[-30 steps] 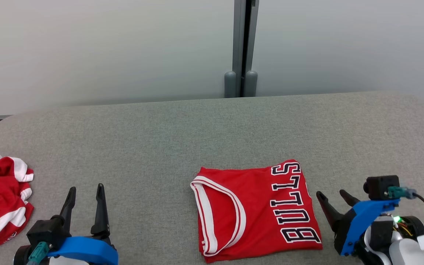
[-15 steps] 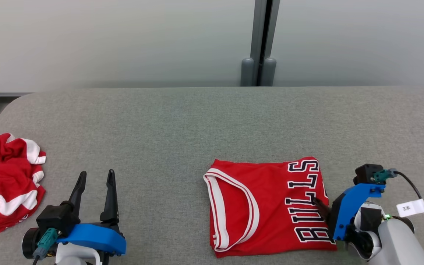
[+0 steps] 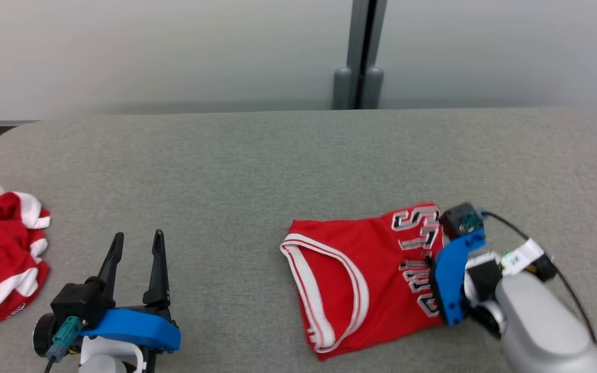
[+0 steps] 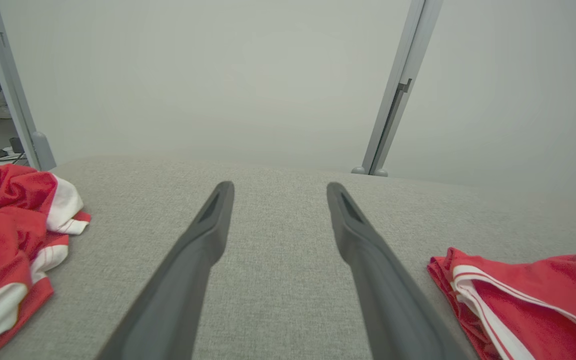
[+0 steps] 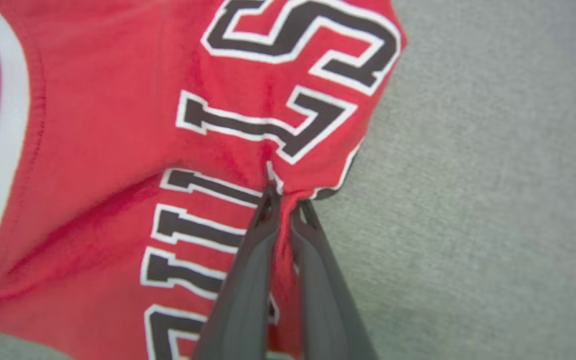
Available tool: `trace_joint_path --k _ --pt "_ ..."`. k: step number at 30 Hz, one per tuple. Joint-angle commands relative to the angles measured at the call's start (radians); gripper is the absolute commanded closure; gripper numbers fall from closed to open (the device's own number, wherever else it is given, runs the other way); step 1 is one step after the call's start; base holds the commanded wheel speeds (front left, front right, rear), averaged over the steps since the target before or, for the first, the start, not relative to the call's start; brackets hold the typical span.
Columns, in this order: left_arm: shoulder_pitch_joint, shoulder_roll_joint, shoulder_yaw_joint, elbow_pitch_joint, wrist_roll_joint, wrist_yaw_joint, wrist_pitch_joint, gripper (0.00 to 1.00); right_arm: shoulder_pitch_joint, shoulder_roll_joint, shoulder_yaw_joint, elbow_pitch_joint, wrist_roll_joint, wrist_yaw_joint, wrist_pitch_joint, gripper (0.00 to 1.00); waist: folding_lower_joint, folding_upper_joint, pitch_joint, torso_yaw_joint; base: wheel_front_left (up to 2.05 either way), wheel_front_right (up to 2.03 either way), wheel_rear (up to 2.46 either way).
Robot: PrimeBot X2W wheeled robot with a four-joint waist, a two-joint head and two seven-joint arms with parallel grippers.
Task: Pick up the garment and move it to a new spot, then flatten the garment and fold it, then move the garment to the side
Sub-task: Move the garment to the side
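Note:
A folded red jersey [image 3: 360,274] with white trim and black BULLS lettering lies on the grey table [image 3: 257,171], right of centre. My right gripper [image 5: 284,200] is shut on the jersey [image 5: 118,150] at its right edge, the cloth bunched between the fingers and lifted a little. In the head view the right gripper [image 3: 430,259] is mostly hidden behind its blue mount and camera. My left gripper [image 3: 137,239] stands open at the lower left with nothing between its fingers [image 4: 203,240]. The jersey [image 4: 528,300] lies to its right.
A crumpled red and white garment [image 3: 3,259] sits at the table's left edge, and this crumpled garment [image 4: 13,225] lies left of the left gripper. A grey post [image 3: 358,52] and pale wall panels stand behind the table.
My right gripper has moved onto the jersey's right edge and shut on it; the lettered edge is now pulled up and wrinkled. The head camera has shifted. The left gripper stays open.

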Motion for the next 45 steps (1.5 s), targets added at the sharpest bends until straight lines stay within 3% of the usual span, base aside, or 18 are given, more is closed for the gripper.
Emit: trace_joint_path --k 1,11,18,24,32,44,45 --pt "-0.012 -0.004 0.01 -0.012 0.006 -0.001 -0.004 0.0 -0.055 -0.056 0.053 -0.034 0.001 0.0 -0.018 1.0 0.0 -0.0001 0.012 -0.017 0.0 0.0 0.0" --pt "-0.058 -0.005 0.048 -0.098 0.016 -0.002 -0.003 0.0 -0.31 -0.313 0.303 -0.174 0.085 -0.001 -0.023 1.0 0.0 -0.0001 0.141 -0.161 0.0 0.0 0.0" --pt "-0.113 0.017 0.052 -0.131 0.036 -0.004 -0.003 0.0 -0.42 -0.422 0.335 -0.162 0.118 -0.001 -0.074 1.0 0.0 -0.0001 0.233 -0.257 0.0 0.0 0.0" --pt "-0.169 0.046 0.049 -0.152 0.038 -0.007 -0.003 0.0 -0.485 -0.492 0.292 -0.093 0.108 -0.001 -0.189 1.0 0.0 -0.0001 0.323 -0.318 0.0 0.0 0.0" --pt "-0.209 0.091 0.032 -0.18 0.053 -0.008 0.007 0.0 -0.528 -0.494 0.182 0.043 0.021 -0.001 -0.328 1.0 0.0 -0.0001 0.409 -0.35 0.0 0.0 0.0" --pt "-0.2 0.122 0.023 -0.223 0.049 -0.001 0.037 0.0 -0.537 -0.409 -0.055 0.23 -0.177 -0.001 -0.444 1.0 0.0 -0.0001 0.428 -0.346 0.0 0.0 0.0" --pt "-0.197 0.123 0.022 -0.222 0.047 0.0 0.038 0.0 -0.536 -0.403 -0.07 0.24 -0.19 -0.001 -0.453 0.91 0.0 -0.0001 0.426 -0.344 0.0 0.0 0.0"
